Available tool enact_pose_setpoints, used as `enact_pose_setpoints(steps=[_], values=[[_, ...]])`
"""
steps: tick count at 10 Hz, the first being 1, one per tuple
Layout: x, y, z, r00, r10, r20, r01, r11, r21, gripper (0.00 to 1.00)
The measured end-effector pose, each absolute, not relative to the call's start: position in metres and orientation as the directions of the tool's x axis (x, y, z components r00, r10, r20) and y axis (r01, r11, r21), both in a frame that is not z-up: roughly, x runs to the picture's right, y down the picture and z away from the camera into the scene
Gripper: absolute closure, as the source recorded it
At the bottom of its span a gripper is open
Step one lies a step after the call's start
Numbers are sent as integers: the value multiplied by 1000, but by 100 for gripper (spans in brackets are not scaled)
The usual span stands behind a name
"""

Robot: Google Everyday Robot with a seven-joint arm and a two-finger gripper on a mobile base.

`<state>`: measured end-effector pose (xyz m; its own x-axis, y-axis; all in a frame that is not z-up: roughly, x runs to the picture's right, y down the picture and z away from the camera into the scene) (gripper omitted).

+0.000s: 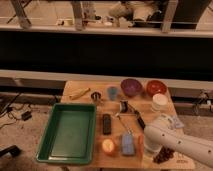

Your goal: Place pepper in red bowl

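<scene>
No lettering can be made out on anything on the wooden table point(82, 86), not even on the pale crumpled packet point(175, 121) by its right edge.

There are two bowls, both at the far right corner: one purple bowl point(131, 86) and one red bowl point(156, 87), just beside each other. One white round container point(160, 101) sits just in front of the red bowl. There is one green tray point(67, 132), taking up the left of the table. Further single items are a blue cup point(113, 92), a yellowish banana-like piece point(80, 93), a flat black bar point(106, 123), a round yellow-orange fruit point(108, 146) and a blue block point(128, 145).

The single pepper point(141, 142) lies at the near edge, lengthwise, between the blue block and the white arm point(175, 142). It is well apart from the red bowl.

The gripper point(148, 149) is at the arm's low end, just beside the pepper and possibly touching it. Whether it is released or clenched I cannot tell. A dark clump point(162, 156), perhaps grapes, lies below the arm.
</scene>
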<state>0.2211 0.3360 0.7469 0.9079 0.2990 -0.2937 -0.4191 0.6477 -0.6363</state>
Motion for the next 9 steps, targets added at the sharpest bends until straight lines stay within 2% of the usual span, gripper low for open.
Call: enact_pose_setpoints(steps=[3,4,7,8,9], values=[[220,337,747,909,296,-292,-416,648,-638,41],[220,337,747,910,294,-291,-414,649,-638,47],[222,337,747,910,292,-294,-414,650,-637,76],[223,336,746,907,294,-300,-420,652,-631,82],[224,336,746,906,296,-303,-423,653,-628,82]])
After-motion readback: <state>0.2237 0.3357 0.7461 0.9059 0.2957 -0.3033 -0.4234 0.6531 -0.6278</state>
